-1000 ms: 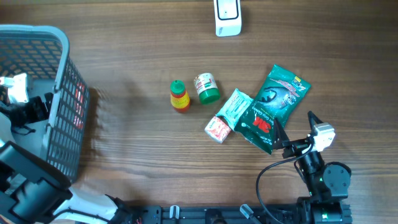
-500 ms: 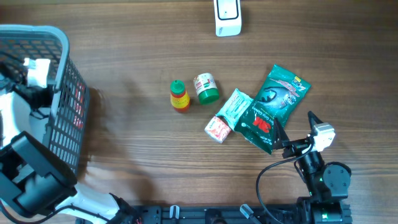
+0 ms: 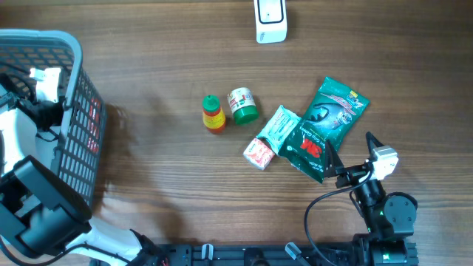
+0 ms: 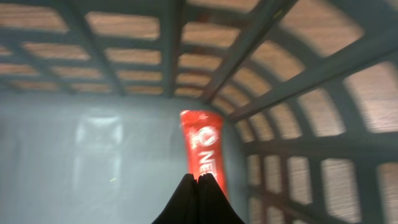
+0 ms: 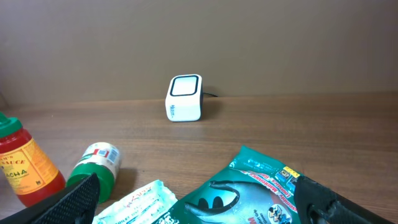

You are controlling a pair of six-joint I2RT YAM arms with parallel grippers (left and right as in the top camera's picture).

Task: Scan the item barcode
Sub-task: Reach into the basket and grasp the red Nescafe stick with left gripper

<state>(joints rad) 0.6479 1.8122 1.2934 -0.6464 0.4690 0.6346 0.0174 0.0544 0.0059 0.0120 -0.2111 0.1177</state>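
Inside the grey basket (image 3: 77, 68), my left gripper (image 4: 199, 178) is shut, its black fingertips pressed together with nothing visible between them. Just beyond the tips a red packet (image 4: 203, 146) with white lettering lies against the basket's wall. The white scanner (image 3: 270, 20) stands at the table's far edge, also seen as the scanner (image 5: 185, 98) in the right wrist view. My right gripper (image 5: 202, 200) is open low by the green glove packet (image 5: 273, 186), holding nothing.
On the table lie a red sauce bottle (image 3: 213, 114), a green-lidded jar (image 3: 244, 104), a white-green packet (image 3: 281, 127), a small red-white box (image 3: 258, 154) and a green packet (image 3: 336, 109). The left arm (image 3: 13, 148) reaches over the basket's rim.
My left gripper has gone from open to shut inside the basket, and its wrist moved toward the far side. The right arm and the table items have not moved.
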